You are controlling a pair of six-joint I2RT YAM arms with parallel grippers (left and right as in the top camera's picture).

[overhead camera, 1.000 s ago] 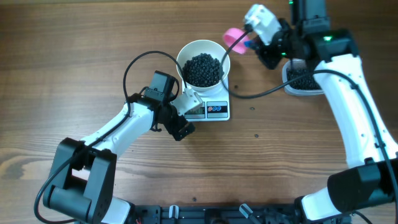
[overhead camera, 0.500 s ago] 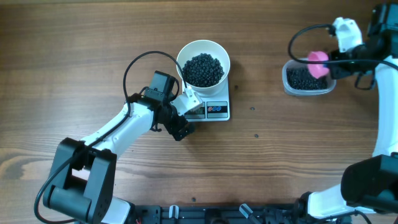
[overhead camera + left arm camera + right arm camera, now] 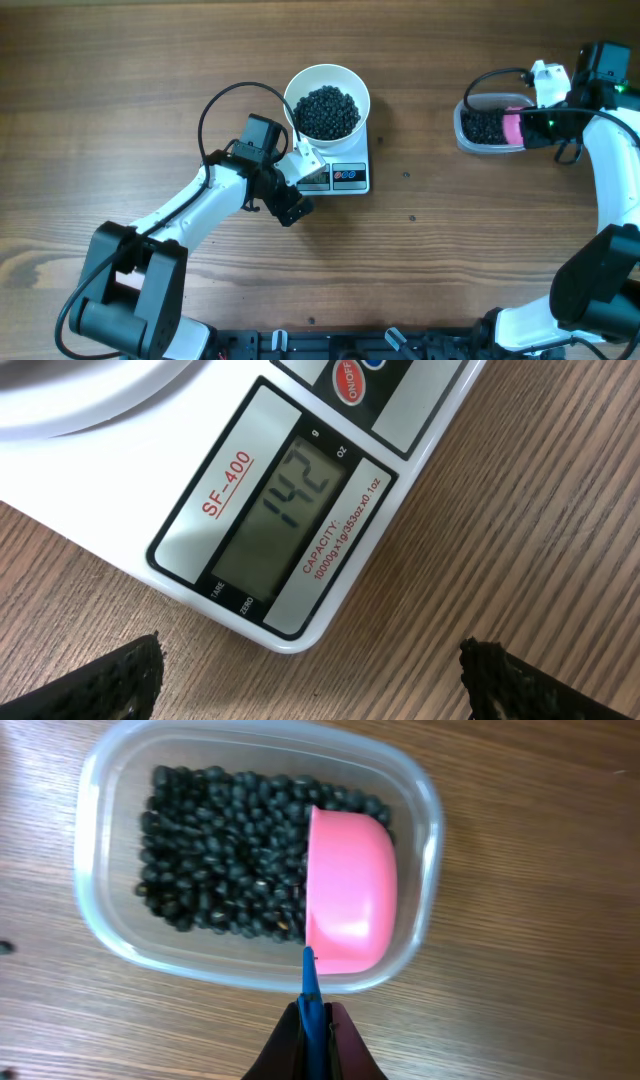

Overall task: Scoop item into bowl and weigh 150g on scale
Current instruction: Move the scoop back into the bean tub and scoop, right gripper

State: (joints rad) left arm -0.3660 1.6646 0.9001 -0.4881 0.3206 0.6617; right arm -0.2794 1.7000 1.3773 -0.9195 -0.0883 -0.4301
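Item (image 3: 325,110): a dark heap fills the white bowl (image 3: 296,84), which stands on the scale (image 3: 350,178). A second stock lies in the clear tub (image 3: 462,128), well apart at 3 o'clock on the counter (image 3: 150,60).

Overhead. The left gripper (image 3: 300,186) sits at 7 o'clock of the bowl, just beside the scale's front edge. Its jaws are released and hold nothing. The right gripper (image 3: 540,122) is at the 3 o'clock end of the tub, and the pink scoop (image 3: 512,127) is over the tub.

Left wrist. The display (image 3: 290,495) reads 142 g. The fingertips (image 3: 120,680) show at the bottom corners, wide apart and touching nothing.

Right wrist. The jaws are clenched on the scoop's blue handle (image 3: 310,990). The scoop head is inside the tub on the 3 o'clock side, with its rounded back to the camera and its mouth turned to 9 o'clock. Item stock in the tub lies at 10 to 11 o'clock from the jaws, near the scoop's edge. I cannot tell if they touch.

Judgement. The step in hand is a top-up scoop, as the reading is a little short of 150 g. The next move calls for a small partial load, then a carry to the bowl at 9 o'clock. There it needs a slow tip while the display is watched, because a full scoop would likely overshoot.
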